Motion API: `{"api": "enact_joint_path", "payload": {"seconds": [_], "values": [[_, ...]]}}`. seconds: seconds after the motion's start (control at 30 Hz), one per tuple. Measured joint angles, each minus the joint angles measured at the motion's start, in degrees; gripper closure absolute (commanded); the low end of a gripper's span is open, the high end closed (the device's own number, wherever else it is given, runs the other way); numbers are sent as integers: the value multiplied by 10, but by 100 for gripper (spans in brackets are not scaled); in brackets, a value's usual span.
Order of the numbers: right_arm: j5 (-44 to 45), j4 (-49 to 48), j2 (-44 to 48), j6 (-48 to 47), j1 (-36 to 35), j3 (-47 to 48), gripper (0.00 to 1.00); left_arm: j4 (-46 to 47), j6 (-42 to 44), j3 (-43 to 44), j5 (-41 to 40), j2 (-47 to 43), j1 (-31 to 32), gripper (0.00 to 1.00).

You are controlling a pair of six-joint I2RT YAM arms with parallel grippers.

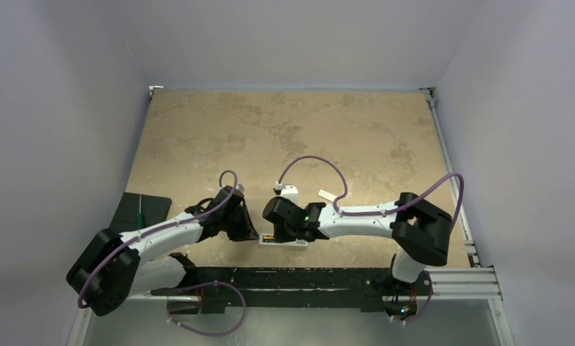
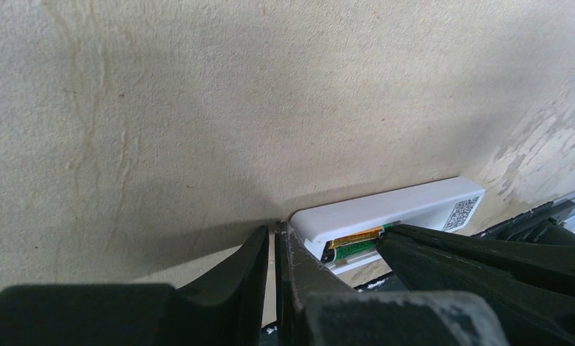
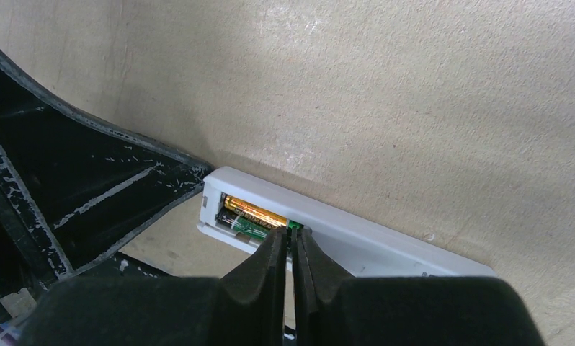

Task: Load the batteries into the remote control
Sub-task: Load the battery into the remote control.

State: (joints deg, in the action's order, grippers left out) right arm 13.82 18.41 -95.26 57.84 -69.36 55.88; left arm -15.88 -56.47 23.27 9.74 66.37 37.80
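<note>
Slim white plastic remote [image 2: 385,209]: dark square QR-type label [image 2: 461,211] unreadable; gold-yellow battery [image 3: 252,211], greenish battery [image 3: 259,228] seated inside, print illegible; L claw [image 2: 274,241], R claw [image 3: 292,241] closed.

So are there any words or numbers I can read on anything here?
Nothing here can be read as words or numbers.
On the remote control: a square code label, a dotted pattern too small to read.
On the gold battery: print too blurred to read.
On the green battery: print too blurred to read.
</note>
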Motion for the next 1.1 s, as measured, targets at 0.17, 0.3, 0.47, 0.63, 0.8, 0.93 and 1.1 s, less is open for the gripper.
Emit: {"api": "enact_joint_path", "payload": {"seconds": [0.17,0.3,0.47,0.63,0.8,0.93,1.1], "values": [[0,0,0,0,0,0,86,-1,0,1,-4,0,3,90],[1,0,-1,-1,0,0,86,-1,0,1,-7,0,7,90],[2,6,-10,-13,0,10,88,-1,0,2,-12,0,11,90],[5,29,-28,-39,0,37,92,-2,0,3,-15,3,14,90],[7,69,-52,-70,0,74,98,-2,0,4,-17,4,16,90],[7,78,-57,-85,-2,83,100,-3,0,5,-18,4,16,90],[14,79,-58,-100,-8,85,100,-3,0,5,-18,4,17,90]]}}
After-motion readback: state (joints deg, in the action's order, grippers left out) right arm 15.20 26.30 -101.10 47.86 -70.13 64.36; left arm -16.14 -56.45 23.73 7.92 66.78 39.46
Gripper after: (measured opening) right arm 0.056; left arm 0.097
